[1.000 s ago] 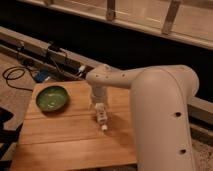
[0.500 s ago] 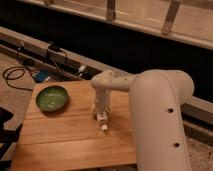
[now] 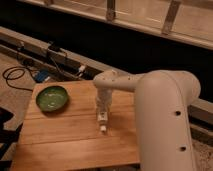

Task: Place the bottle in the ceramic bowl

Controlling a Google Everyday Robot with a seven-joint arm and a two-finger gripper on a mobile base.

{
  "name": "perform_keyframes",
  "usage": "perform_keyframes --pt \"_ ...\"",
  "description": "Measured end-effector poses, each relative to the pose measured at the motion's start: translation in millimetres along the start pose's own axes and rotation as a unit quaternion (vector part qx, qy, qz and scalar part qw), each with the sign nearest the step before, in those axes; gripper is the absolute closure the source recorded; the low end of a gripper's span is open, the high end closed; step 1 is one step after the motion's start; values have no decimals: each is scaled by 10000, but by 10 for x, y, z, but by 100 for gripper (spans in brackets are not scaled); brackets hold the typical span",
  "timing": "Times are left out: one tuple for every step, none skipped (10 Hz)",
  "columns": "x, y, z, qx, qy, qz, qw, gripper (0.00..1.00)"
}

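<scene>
One pincer (image 3: 102,110) at bottle (image 3: 102,121) on table (image 3: 60,137), grip state unclear; label (image 3: 102,117) unreadable; ceramic bowl (image 3: 52,98) well apart.

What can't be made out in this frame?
1. Camera view, bottle at the hand, above the table, right of the ceramic bowl: label too small to read, and contact with the tabletop is unclear.
2. Camera view, table's right side: hidden by the arm.

No legible text or markings anywhere
</scene>
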Motion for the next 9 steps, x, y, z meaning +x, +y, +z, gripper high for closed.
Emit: perform_keyframes --pt "11 7 -15 0 -11 -19 10000 91" --pt "14 24 -54 -5 -75 -40 10000 99" --pt "3 46 -113 -8 -152 -40 9999 100" --pt "-20 71 -211 -2 -265 -49 9996 100" --pt "-72 95 -397 35 -448 -66 9990 100" --pt "-139 156 -606 84 -618 -127 9980 100" --pt "-208 234 -779 114 -740 -195 9970 100" --pt "-348 384 -1008 173 -885 -374 9952 100" --pt "-477 538 -1129 219 -959 -550 9936 100"
